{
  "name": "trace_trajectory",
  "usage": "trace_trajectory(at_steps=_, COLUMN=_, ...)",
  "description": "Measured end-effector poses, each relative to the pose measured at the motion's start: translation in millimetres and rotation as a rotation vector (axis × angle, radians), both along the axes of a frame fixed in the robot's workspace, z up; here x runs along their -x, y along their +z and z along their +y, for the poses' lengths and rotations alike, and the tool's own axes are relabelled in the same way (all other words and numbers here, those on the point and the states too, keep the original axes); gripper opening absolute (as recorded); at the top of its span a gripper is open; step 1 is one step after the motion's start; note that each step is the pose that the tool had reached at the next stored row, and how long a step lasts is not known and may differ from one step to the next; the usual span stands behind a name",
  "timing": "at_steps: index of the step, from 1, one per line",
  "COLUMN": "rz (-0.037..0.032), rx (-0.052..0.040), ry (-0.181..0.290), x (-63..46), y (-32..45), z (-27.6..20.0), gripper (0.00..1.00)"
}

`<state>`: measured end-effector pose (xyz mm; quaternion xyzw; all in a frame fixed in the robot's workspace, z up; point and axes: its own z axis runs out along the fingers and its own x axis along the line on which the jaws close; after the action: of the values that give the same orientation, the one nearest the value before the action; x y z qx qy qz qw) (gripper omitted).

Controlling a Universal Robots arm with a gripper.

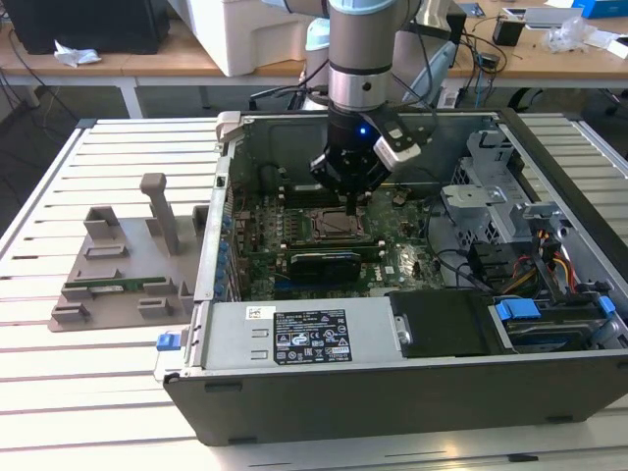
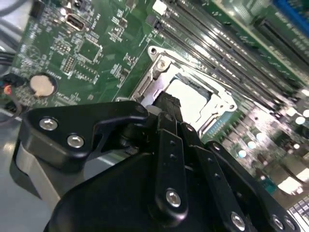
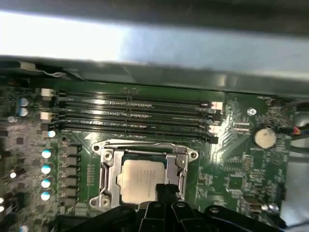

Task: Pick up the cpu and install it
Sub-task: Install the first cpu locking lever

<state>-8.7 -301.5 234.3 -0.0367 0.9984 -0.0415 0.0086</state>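
Slats of pale metal form the table (image 1: 118, 383) under the open computer case (image 1: 412, 392), with wooden desks (image 1: 177, 61) behind. A grey fixture (image 1: 128, 265) holding a green memory stick (image 1: 116, 287) sits beside the case. The gripper (image 1: 351, 208) hangs over the motherboard (image 3: 231, 169); it is clenched. The cpu (image 3: 140, 181) lies in the socket frame (image 3: 107, 169), below the fingertips (image 3: 166, 191).

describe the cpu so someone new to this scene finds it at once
Look inside the open computer case at the green motherboard. Just beside the four long memory slots is a metal socket frame; the cpu is the pale silvery square lying inside it, under the pincer.
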Motion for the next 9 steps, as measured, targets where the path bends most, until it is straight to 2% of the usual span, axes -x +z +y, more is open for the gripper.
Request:
trace_trajectory(at_steps=6, rz=0.0, rx=-0.0005, ry=0.0, x=0.0, y=26.8, z=0.0, gripper=0.11)
trace_trajectory(at_steps=9, rz=-0.0001, rx=-0.0022, ry=0.0, x=0.0, y=27.4, z=0.0, gripper=0.11)
